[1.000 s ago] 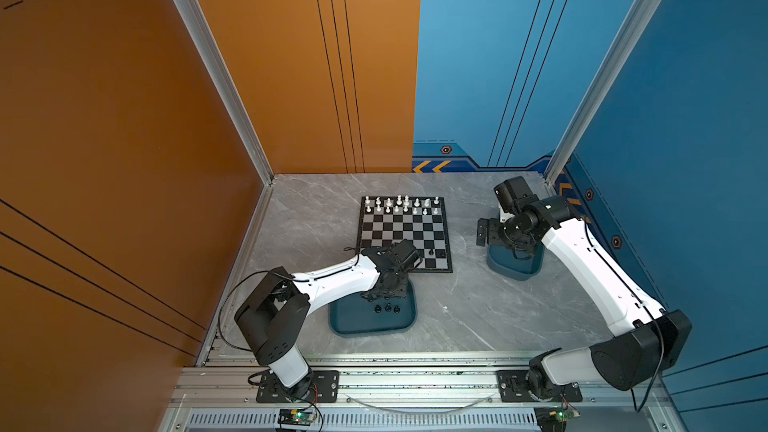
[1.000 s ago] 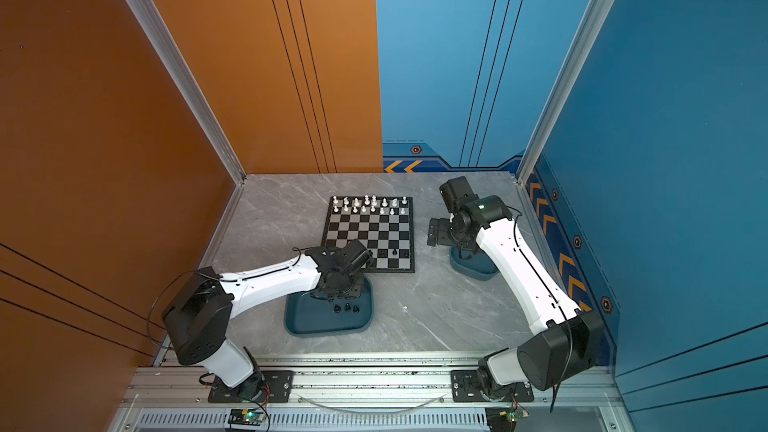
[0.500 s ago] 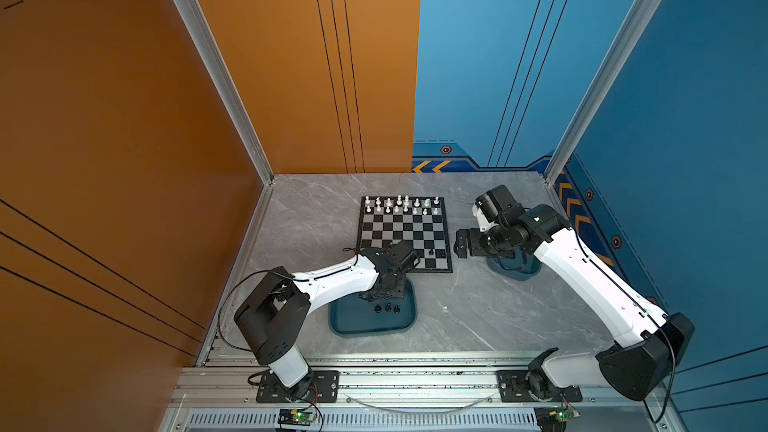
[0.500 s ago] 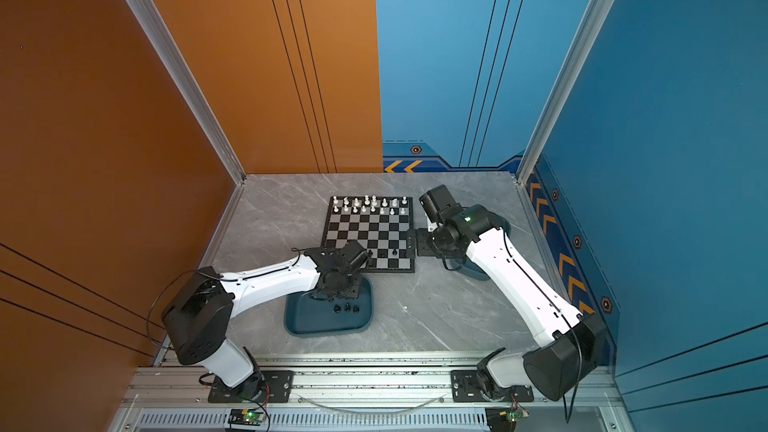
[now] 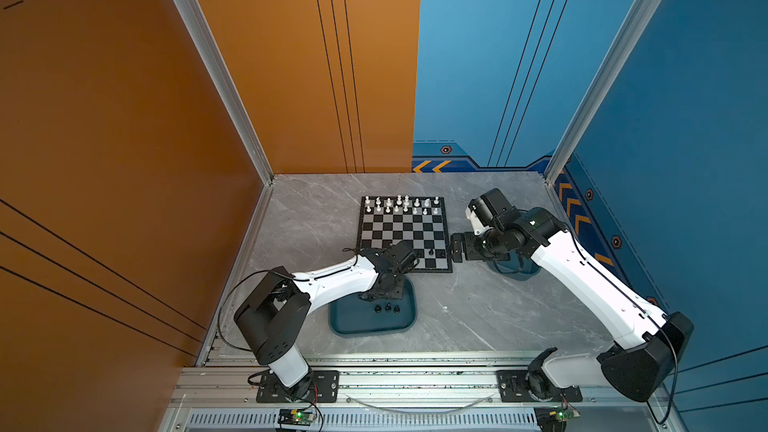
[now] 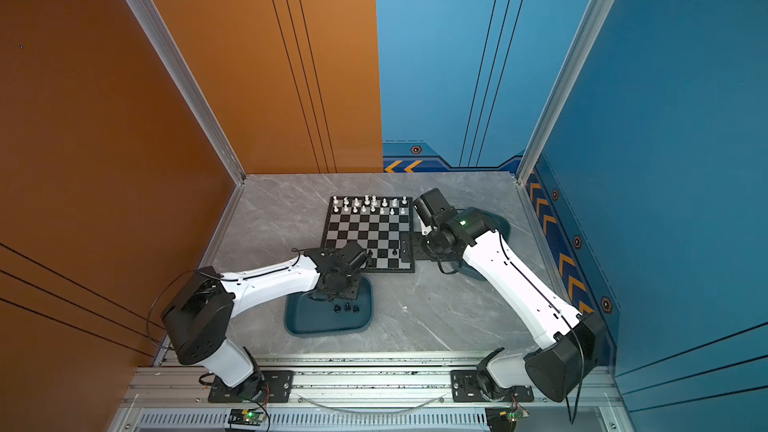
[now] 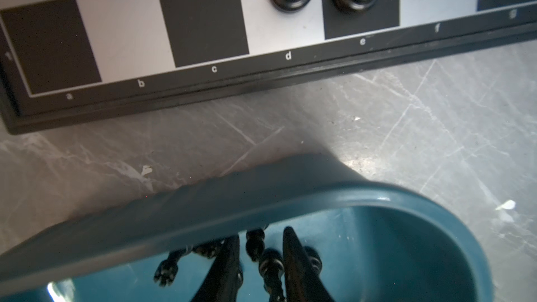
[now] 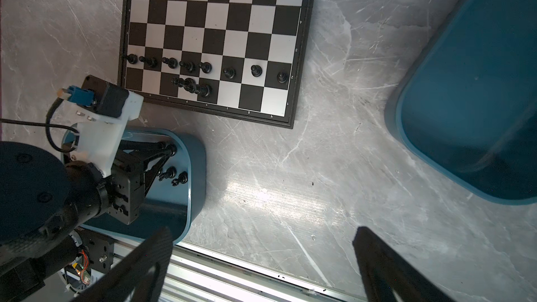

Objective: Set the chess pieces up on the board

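Your grey marble counter carries everything. The board lies flat near its middle. A teal near tray sits just in front of the board's near edge, with a strip of counter between them. A second teal far tray lies off the board's right side, partly under your right arm.

Your right claw hangs over bare counter just beside the board's right edge, spread wide with nothing in it. Your left claw reaches down into the near tray at the side nearest the board. Its fingers stand a narrow gap apart with a black piece between them. Whether they actually pinch it, you cannot tell from these views.

The white pieces fill the two far rows of the board. Eight black pawns line the second row from the near edge. Two taller black pieces stand side by side on the nearest row, on the d and e squares. Three black pieces wait close together in the near tray, just beside the left claw.
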`<action>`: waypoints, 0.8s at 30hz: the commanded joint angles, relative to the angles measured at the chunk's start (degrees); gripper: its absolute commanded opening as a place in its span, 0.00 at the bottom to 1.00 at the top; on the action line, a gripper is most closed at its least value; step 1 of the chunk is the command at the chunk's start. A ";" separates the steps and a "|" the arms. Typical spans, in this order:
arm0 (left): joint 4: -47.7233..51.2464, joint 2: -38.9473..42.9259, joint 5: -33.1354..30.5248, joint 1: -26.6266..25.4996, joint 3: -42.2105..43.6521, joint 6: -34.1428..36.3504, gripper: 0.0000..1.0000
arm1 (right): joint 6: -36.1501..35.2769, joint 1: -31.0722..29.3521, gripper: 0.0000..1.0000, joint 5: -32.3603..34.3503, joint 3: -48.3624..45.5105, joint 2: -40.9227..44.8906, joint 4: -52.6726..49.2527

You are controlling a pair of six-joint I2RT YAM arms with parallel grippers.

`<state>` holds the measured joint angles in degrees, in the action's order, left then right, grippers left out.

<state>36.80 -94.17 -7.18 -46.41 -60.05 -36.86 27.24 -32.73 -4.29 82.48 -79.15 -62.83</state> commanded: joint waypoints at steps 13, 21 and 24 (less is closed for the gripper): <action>-0.69 -0.20 1.56 0.69 0.64 1.38 0.23 | 0.79 -0.22 1.00 2.84 -0.38 2.27 -0.81; -0.67 -0.32 1.73 0.72 0.64 1.38 0.23 | 0.55 -0.12 1.00 2.82 -0.63 2.17 -1.00; -0.67 -0.14 1.56 0.73 2.53 1.26 0.24 | 0.42 -0.07 1.00 2.86 -0.56 2.12 -0.98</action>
<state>35.33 -94.19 -6.35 -46.39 -59.02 -36.18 27.22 -32.73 -2.81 82.41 -77.97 -62.94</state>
